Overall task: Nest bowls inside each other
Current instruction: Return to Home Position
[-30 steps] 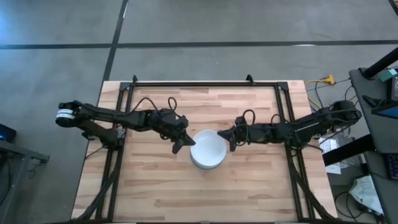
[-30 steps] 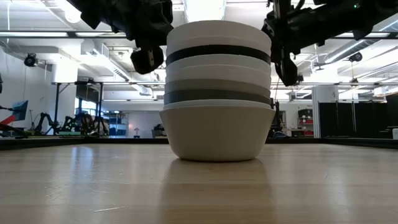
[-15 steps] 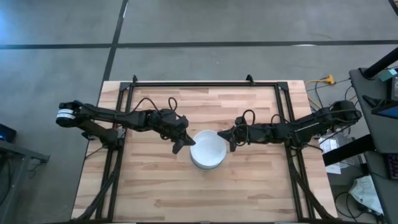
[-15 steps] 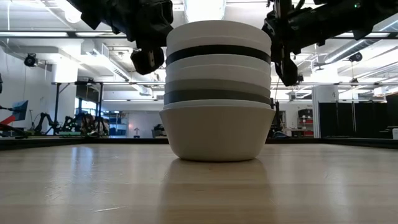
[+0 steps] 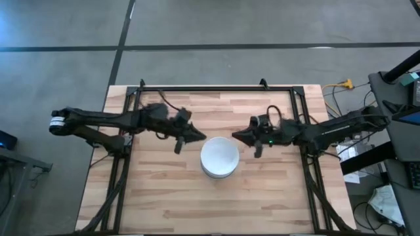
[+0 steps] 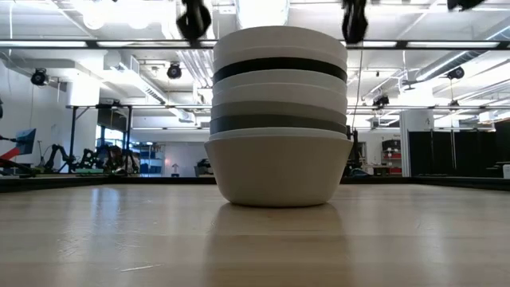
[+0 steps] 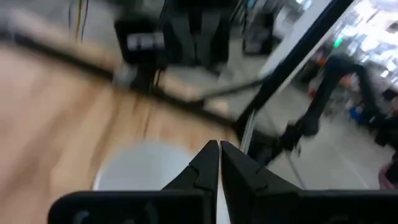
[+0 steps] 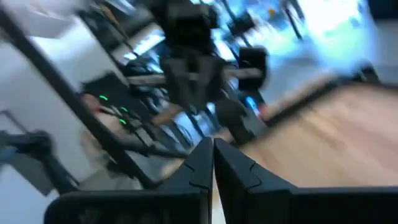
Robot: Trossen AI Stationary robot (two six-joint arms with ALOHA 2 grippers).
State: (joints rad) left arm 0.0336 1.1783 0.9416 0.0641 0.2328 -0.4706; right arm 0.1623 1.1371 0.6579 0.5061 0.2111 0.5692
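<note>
In the low view, both grippers (image 6: 194, 17) (image 6: 354, 17) are cut off by the upper frame edge and cannot be told apart.

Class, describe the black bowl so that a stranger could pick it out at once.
On the wooden table, one stack of bowls stands at the middle. From the side, the black bowl shows as a thin black band near the top, white above and below; the dark grey band lower down is paler.
</note>
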